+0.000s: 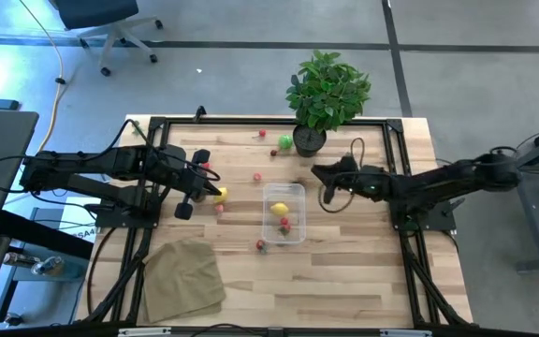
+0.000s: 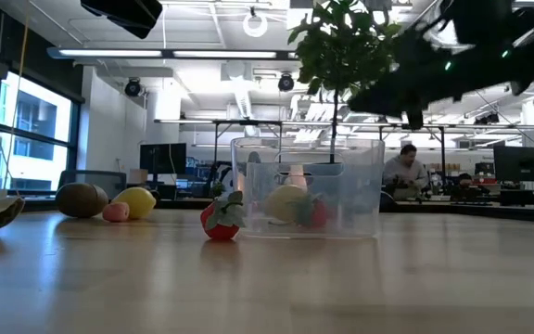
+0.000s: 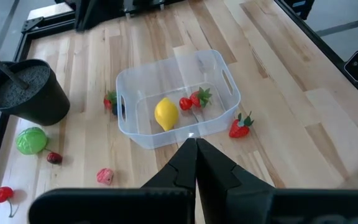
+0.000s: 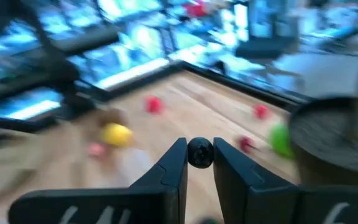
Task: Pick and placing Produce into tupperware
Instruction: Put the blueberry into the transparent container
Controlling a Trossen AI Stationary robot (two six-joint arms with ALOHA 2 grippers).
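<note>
Your right hand (image 4: 199, 163) pinches a small dark berry (image 4: 200, 152) above the table (image 1: 344, 271), ready to carry it to the tupperware (image 1: 284, 212). Your left hand (image 3: 196, 163), pressed together, waits near the yellow lemon (image 1: 219, 194).

- The pot (image 3: 23, 93) is cut off by the picture's edge.
- The small dark ball (image 4: 200, 152) between the right gripper's (image 4: 200, 163) fingers is too blurred to identify.

tupperware (image 1: 284, 213) mid-table | plant (image 1: 327, 92) behind | cloth (image 1: 183, 277) front-left
</note>
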